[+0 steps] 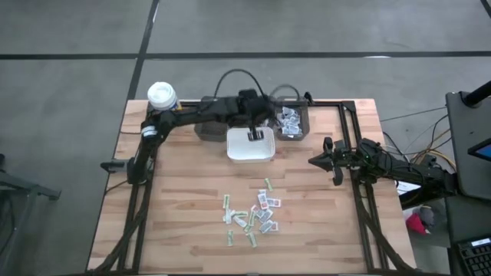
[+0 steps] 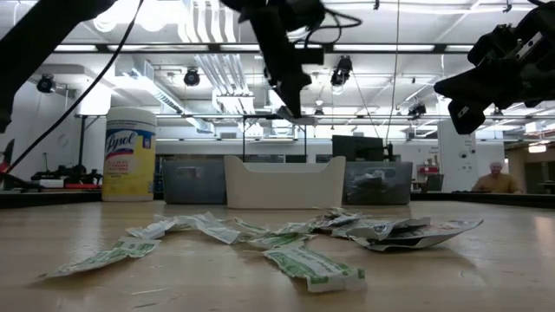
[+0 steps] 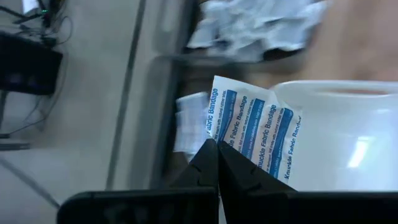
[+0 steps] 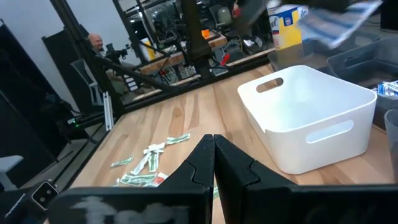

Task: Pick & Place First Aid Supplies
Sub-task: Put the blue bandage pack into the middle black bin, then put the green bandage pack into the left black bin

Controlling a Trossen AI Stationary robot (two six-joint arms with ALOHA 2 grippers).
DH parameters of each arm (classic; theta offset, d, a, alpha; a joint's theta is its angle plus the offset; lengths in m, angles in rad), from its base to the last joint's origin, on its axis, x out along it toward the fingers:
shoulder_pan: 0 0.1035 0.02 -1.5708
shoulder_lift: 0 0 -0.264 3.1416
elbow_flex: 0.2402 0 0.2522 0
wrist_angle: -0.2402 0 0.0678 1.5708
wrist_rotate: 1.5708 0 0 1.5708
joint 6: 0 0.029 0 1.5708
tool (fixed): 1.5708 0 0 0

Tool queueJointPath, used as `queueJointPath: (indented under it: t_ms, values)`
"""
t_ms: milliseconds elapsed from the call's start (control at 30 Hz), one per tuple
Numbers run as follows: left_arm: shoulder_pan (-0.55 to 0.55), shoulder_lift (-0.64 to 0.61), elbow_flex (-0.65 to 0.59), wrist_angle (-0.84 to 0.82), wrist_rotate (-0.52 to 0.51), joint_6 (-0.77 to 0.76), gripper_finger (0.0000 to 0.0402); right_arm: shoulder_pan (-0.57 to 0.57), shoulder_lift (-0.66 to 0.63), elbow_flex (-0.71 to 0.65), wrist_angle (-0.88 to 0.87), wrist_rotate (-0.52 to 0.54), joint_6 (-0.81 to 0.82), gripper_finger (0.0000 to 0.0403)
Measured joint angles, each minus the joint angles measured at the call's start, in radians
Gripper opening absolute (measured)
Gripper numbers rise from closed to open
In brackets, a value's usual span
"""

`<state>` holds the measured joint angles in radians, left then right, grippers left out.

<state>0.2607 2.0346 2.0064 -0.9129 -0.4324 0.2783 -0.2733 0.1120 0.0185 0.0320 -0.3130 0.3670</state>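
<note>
Your packet (image 3: 252, 127), white with blue "Knuckle Fabric Bandage" print, sits pinched at its lower corner in the left gripper (image 3: 217, 163), fingers clamped tight on it. You have it held above the white bin (image 1: 251, 144), near the bin's rear rim; in the right wrist view the packet (image 4: 333, 22) shows as a blur over the bin (image 4: 308, 115).

Loose packets (image 1: 253, 215) lie scattered on the desk (image 1: 184, 199) in front of the bin, well apart from it, some overlapping. More packets fill the dark tray (image 1: 292, 121) just right of the bin.

Your right gripper (image 1: 316, 160) hangs over the desk's right side, fingers pressed together, holding nothing.

A white-capped canister (image 1: 162, 95) stands at the rear left corner. A person (image 2: 496, 178) sits in the room behind.
</note>
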Motion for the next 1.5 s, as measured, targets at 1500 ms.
queueJointPath:
  t_ms: [1500]
  values:
    - [0.212,-0.022,-0.274,0.353,0.246,-0.016,0.0106,0.000,0.001,0.000,0.000,0.000,0.000,0.0008]
